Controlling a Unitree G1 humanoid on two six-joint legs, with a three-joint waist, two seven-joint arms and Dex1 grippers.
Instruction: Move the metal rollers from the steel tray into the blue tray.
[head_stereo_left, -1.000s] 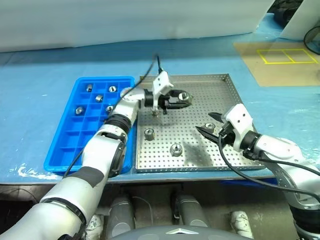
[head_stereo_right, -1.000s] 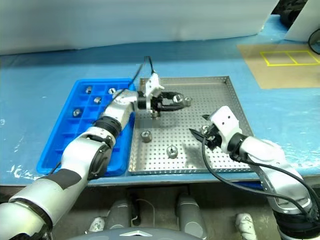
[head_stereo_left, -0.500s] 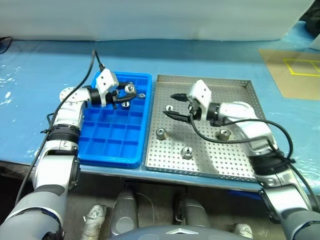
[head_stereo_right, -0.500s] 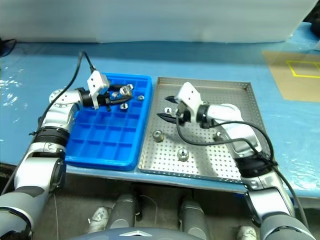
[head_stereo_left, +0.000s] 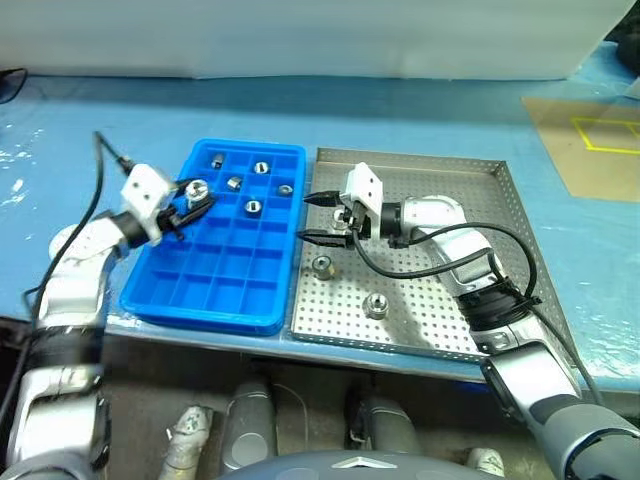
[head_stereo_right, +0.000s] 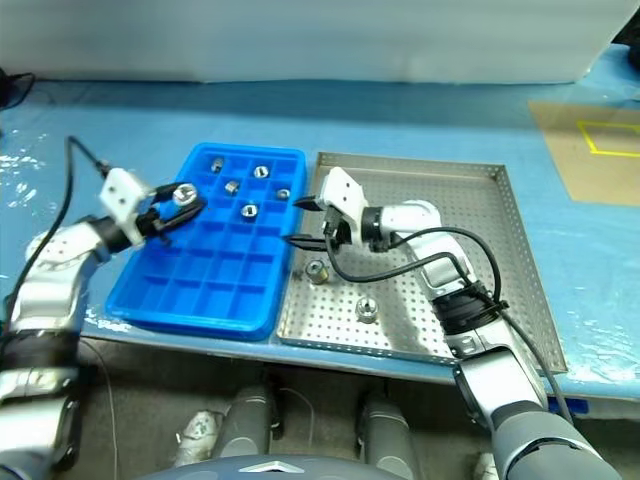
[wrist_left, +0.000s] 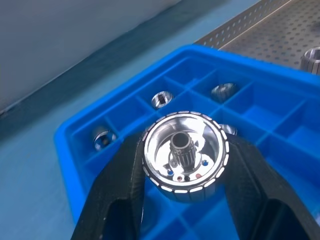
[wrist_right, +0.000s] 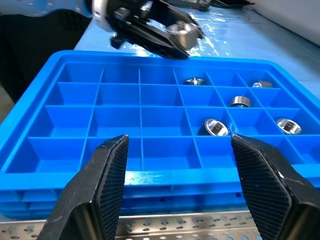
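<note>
- Nearest me on the steel tray (head_stereo_left: 470, 180), two metal rollers (head_stereo_left: 376, 306) are left standing on the perforated floor: one close to the front rim, the other (head_stereo_left: 322, 265) a little further in and nearer the tray's left wall. I can't rule out more hidden behind my right arm.
- Just past that second roller, my right gripper (head_stereo_left: 316, 218) hangs over the steel tray's left edge, pointing towards the blue tray (head_stereo_left: 215, 310). Its fingers are spread apart and carry nothing; in the right wrist view they frame the blue compartments with only air between them.
- Over on my left, my left gripper (head_stereo_left: 192, 199) is clamped on one roller (wrist_left: 186, 156). In the left wrist view the two black fingers (wrist_left: 122, 187) press on either side of it, its open face turned to the camera. It hangs above the blue tray's left edge, towards the far end, not yet down in a compartment.
- Further back, the far compartments of the blue tray already hold six rollers (head_stereo_left: 253, 207), each in its own cell: four along the last two rows and two a row nearer. The nearer rows of the blue tray have nothing in them.
- My judgement: well past halfway. Six are delivered, one is in my grasp and awaits dropping into a free cell, and at least two must still be picked off the steel tray.
</note>
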